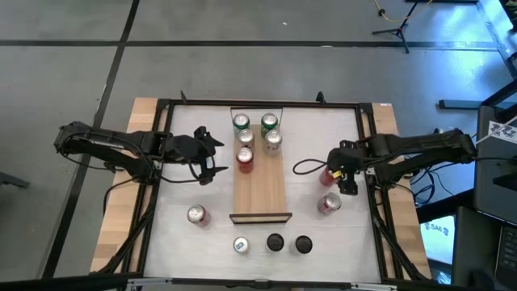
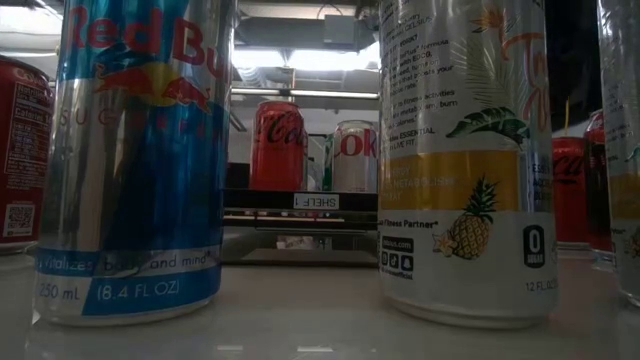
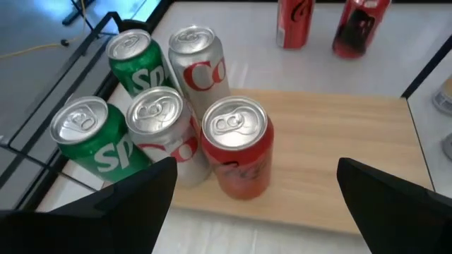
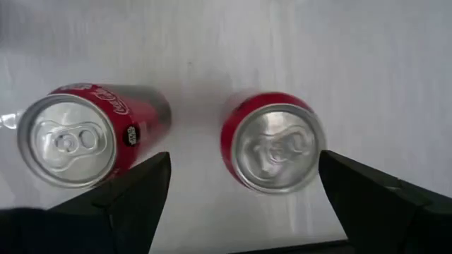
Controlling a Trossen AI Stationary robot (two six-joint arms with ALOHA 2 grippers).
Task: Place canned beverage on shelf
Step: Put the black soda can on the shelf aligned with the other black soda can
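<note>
The light-wood shelf [image 1: 260,190] lies in the table's middle. Several cans stand upright at its far end: two green [image 3: 138,56], two silver [image 3: 196,60] and one red [image 3: 236,144]. My left gripper [image 1: 213,157] hovers open just left of the shelf, above the table, fingers pointing toward these cans [image 3: 254,212]. My right gripper [image 1: 339,173] hangs open, pointing down over the table's right side. Below it stand two red cans, one [image 4: 272,141] roughly between the fingers' lines and one [image 4: 67,141] off to the side. Neither gripper touches anything.
Another red can [image 1: 197,215] stands near left of the shelf. Three cans [image 1: 275,242] line the near edge; in the low view they fill the foreground as a Red Bull can [image 2: 135,160] and a white pineapple can [image 2: 465,160]. The shelf's near half [image 3: 339,155] is bare wood.
</note>
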